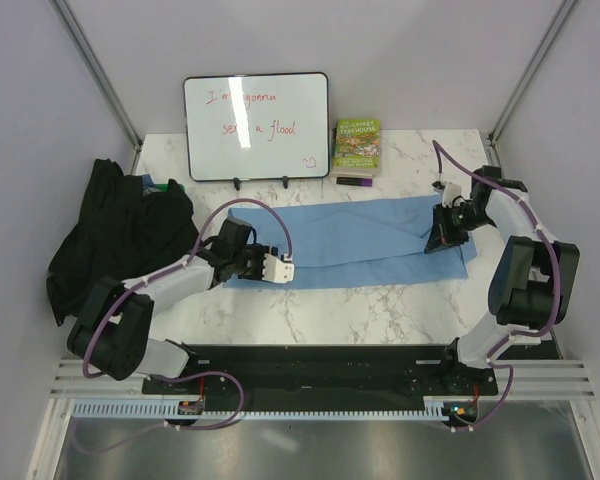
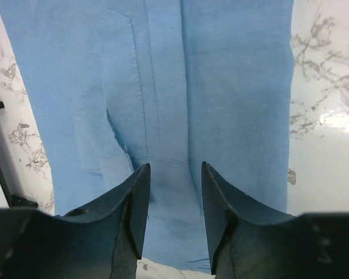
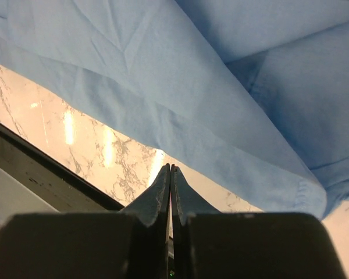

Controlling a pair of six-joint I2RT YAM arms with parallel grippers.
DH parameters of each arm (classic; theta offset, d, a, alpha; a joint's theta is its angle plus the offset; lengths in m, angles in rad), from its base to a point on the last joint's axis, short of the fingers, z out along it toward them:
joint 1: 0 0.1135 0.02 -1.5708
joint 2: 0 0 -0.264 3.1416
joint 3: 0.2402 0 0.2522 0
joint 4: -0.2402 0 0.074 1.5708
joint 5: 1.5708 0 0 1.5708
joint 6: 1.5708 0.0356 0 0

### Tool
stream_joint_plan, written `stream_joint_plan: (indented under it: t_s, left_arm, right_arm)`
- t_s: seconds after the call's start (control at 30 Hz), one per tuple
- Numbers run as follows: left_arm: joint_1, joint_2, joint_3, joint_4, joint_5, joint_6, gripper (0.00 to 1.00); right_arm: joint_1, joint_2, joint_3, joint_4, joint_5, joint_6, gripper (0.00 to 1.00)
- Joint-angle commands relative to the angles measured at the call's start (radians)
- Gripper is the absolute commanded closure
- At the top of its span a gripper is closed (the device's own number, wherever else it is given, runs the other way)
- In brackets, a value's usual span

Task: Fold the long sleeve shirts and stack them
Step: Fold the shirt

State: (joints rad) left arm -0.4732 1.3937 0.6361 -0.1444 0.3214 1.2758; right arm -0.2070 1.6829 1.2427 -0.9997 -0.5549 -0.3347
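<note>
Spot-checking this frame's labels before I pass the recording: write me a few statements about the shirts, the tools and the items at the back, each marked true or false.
1. The light blue shirt lies spread across the table. True.
2. The black shirt is folded on top of it. False: it sits bunched at the table's left side, off the blue one.
3. The right tool has its fingers closed together. True.
4. The left tool is clamped on cloth. False: its fingers stand apart over the blue shirt, gripping nothing.
5. The book stands left of the whiteboard. False: in the top view it is on the whiteboard's right.
</note>
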Motion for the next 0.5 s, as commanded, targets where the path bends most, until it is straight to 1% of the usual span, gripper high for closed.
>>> stream_joint_plan:
  t_s: [0.0,0.03,0.07,0.1,0.17,0.2,0.27,0.3,0.33,0.37,0.4,0.47]
  left_arm:
    - [0.010,-0.050,0.108,-0.102,0.090,-0.156,0.51]
    - [0.016,-0.061,0.126,-0.113,0.125,-0.179,0.49]
    - [0.030,-0.073,0.131,-0.103,0.131,-0.206,0.45]
    - [0.042,-0.073,0.137,-0.092,0.140,-0.267,0.37]
    - [0.082,-0.067,0.166,-0.090,0.150,-0.306,0.37]
    - [0.096,-0.053,0.177,-0.089,0.142,-0.338,0.36]
    - [0.135,-0.038,0.209,-0.090,0.139,-0.372,0.36]
    - [0.148,-0.030,0.218,-0.093,0.140,-0.406,0.30]
    - [0.160,-0.032,0.229,-0.092,0.142,-0.417,0.12]
    - [0.179,-0.035,0.231,-0.092,0.143,-0.421,0.08]
    - [0.185,-0.041,0.229,-0.090,0.149,-0.417,0.01]
    - [0.191,-0.065,0.217,-0.093,0.159,-0.411,0.01]
  right_arm:
    - [0.060,-0.034,-0.005,0.064,-0.010,0.074,0.94]
    - [0.069,-0.029,-0.011,0.122,0.015,0.092,0.94]
    - [0.087,-0.023,-0.015,0.154,0.047,0.106,0.94]
    - [0.090,0.007,-0.020,0.180,0.105,0.118,0.94]
    - [0.090,0.056,-0.008,0.225,0.153,0.118,0.95]
    - [0.089,0.107,0.004,0.236,0.182,0.115,0.96]
    - [0.087,0.150,0.011,0.279,0.268,0.091,0.96]
    - [0.086,0.187,0.017,0.294,0.300,0.080,0.97]
    - [0.083,0.207,0.021,0.308,0.352,0.071,0.97]
    - [0.074,0.225,0.033,0.311,0.377,0.045,0.97]
    - [0.066,0.263,0.058,0.315,0.397,0.034,0.98]
    - [0.049,0.302,0.101,0.325,0.461,-0.009,0.98]
